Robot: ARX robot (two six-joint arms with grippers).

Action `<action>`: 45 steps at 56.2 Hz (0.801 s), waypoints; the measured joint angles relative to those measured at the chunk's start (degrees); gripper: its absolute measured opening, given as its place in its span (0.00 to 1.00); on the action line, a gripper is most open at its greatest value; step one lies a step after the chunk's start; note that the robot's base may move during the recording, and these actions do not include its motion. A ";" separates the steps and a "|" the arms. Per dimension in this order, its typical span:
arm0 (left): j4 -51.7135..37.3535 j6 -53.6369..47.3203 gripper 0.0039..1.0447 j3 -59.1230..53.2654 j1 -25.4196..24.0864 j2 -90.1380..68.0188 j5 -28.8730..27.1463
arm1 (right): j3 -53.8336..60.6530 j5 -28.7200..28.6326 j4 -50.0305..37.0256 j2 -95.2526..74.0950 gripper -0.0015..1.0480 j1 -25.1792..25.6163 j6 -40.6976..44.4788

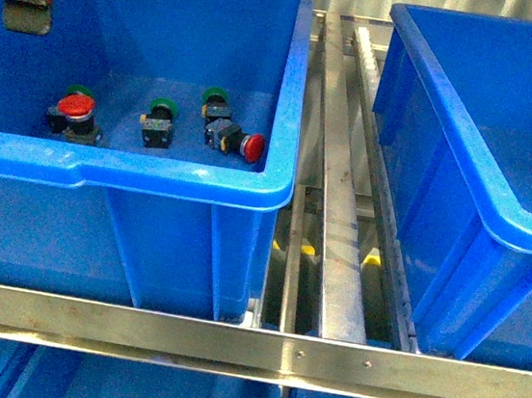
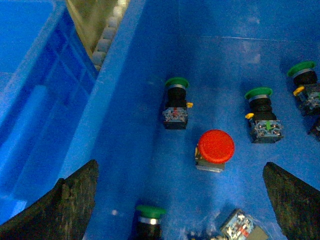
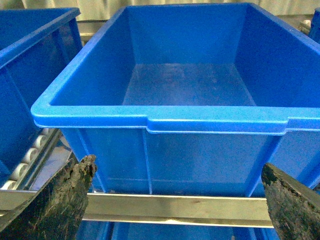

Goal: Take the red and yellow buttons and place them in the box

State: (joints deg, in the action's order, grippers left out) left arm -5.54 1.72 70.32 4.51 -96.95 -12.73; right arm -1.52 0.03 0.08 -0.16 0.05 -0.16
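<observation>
With the box (image 3: 165,117) standing empty and the red buttons (image 1: 75,108) lying in the left bin (image 1: 153,173), no transfer is being shown as done, while the left gripper (image 2: 180,167), above one of them, and the right gripper (image 3: 177,165) are being held wide open, gripping nothing.

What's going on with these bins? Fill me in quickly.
A two-armed robot is sorting pushbuttons. The left gripper hovers open above the left bin, over a red button that lies among green buttons; nothing is gripped yet. The right gripper, also open, faces the right bin, whose visible floor holds nothing. No yellow cap is in sight.
</observation>
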 joint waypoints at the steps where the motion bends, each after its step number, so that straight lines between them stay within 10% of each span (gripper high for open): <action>1: 0.09 0.02 0.93 0.42 0.00 -0.57 -0.20 | 0.00 -0.02 0.00 0.00 0.94 0.00 0.00; 45: 2.80 1.16 0.93 14.53 3.21 -19.17 -1.01 | 0.00 0.00 0.00 0.00 0.94 0.00 0.00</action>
State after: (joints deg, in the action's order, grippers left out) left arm -2.74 2.87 84.86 7.73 -116.11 -13.74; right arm -1.52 0.03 0.08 -0.16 0.05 -0.16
